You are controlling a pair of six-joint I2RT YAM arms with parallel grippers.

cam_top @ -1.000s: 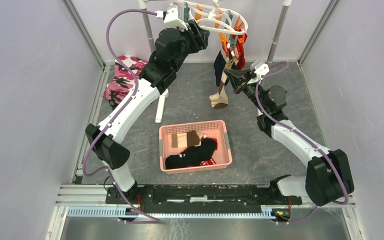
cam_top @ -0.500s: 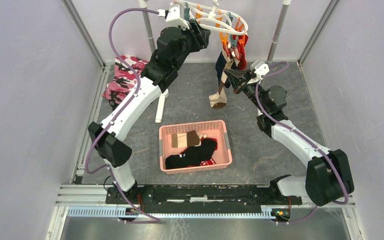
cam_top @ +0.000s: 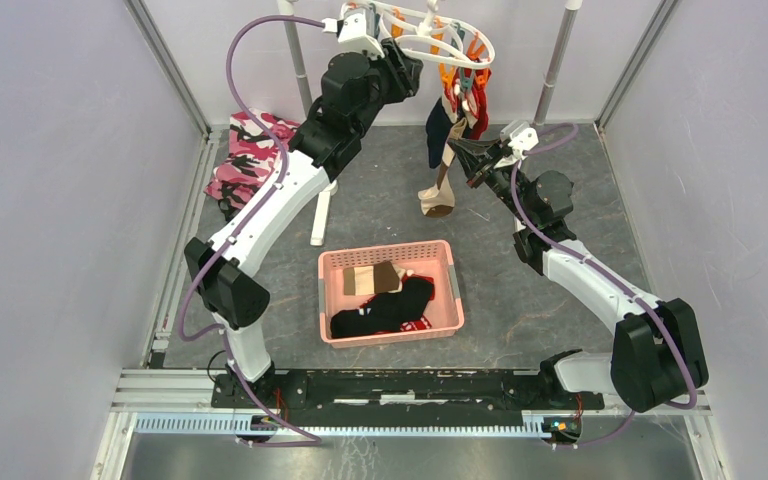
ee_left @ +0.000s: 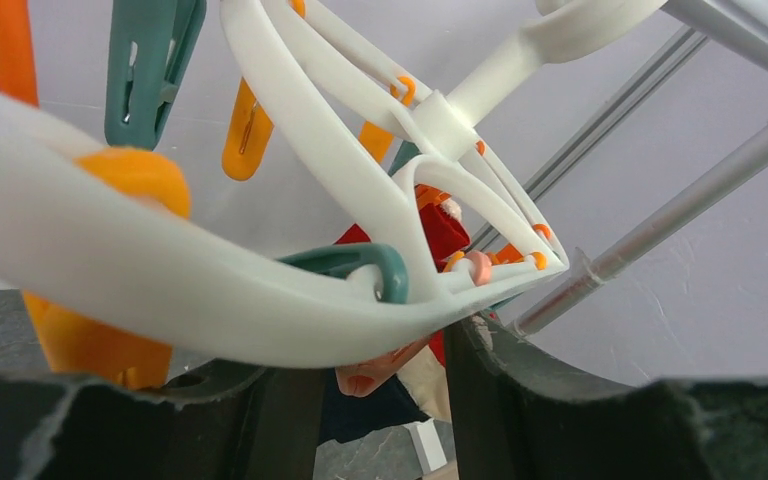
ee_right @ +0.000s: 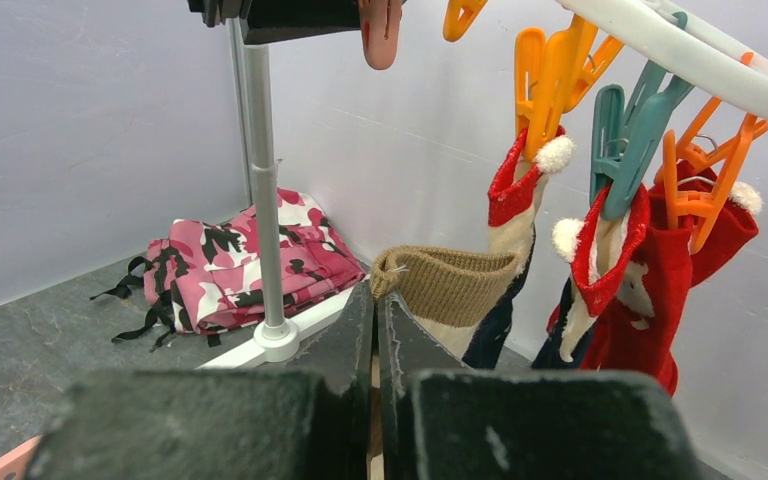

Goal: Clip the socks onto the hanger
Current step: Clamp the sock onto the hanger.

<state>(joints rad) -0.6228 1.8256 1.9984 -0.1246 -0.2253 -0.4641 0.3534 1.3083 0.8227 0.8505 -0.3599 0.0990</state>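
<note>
Cuff of the beige sock (ee_right: 450, 285) sits pinched in my closed right gripper (ee_right: 375, 300); my left gripper (ee_left: 385, 345) stands part-open, hanger (ee_left: 290, 130) rim lying across its gap.

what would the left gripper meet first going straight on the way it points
Most likely the hanger: its white rim crosses just ahead of the left gripper, above the gap between its jaws; depth is unclear.

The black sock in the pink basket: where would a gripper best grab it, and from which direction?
Probably from straight above, since the basket has walls that close off every side. The black sock lies slantwise and mostly uncovered, so pinching across its narrow width near the middle looks easiest.
</note>
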